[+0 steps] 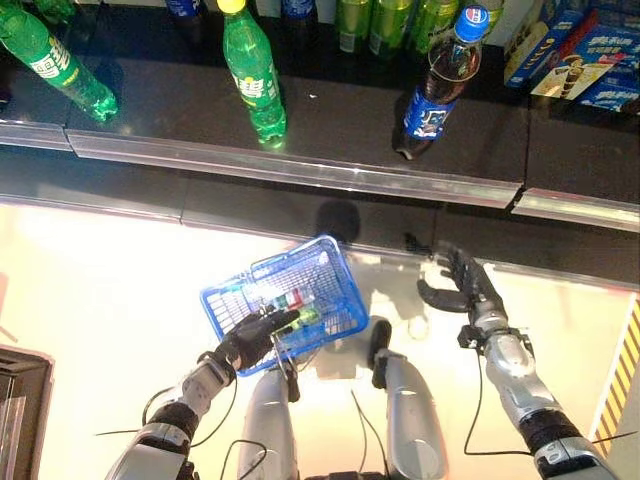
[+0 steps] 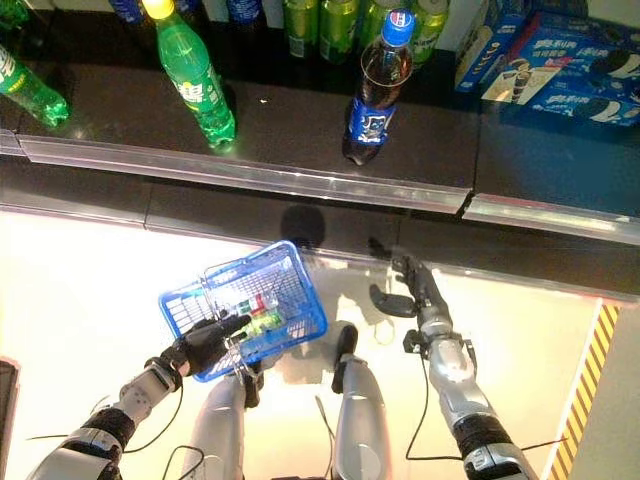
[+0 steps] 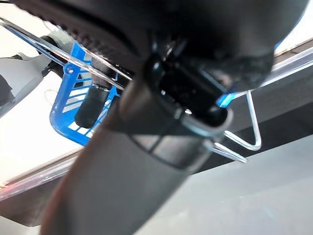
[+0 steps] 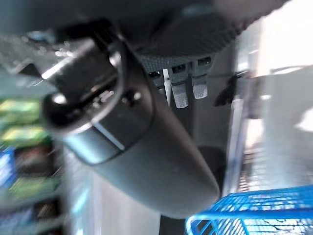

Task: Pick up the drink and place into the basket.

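Two hands are at work below the shelf. The left hand [image 1: 248, 340] has its fingers curled round the wire handle [image 3: 247, 128] of the blue basket [image 1: 325, 262] and holds it up, tilted, over the pale floor [image 1: 110, 300]. Inside the basket lies a small green drink [image 1: 300, 318], just beside the fingers — partly hidden by the mesh. The right hand [image 1: 455, 285] hangs apart to the right of the basket with its fingers relaxed and straight, the thumb standing out, holding nothing. Above both hands runs a dark shelf [image 1: 340, 130] with a clear front edge. On it stand a cola bottle with a blue cap [image 1: 440, 85] above the right hand, a green bottle with a yellow cap [image 1: 253, 75] further left, and another green bottle [image 1: 55, 60] at the far left. Blue snack boxes [image 1: 580, 55] sit at the far right of the shelf — behind the bottles is a row of green cans [image 1: 385, 20].
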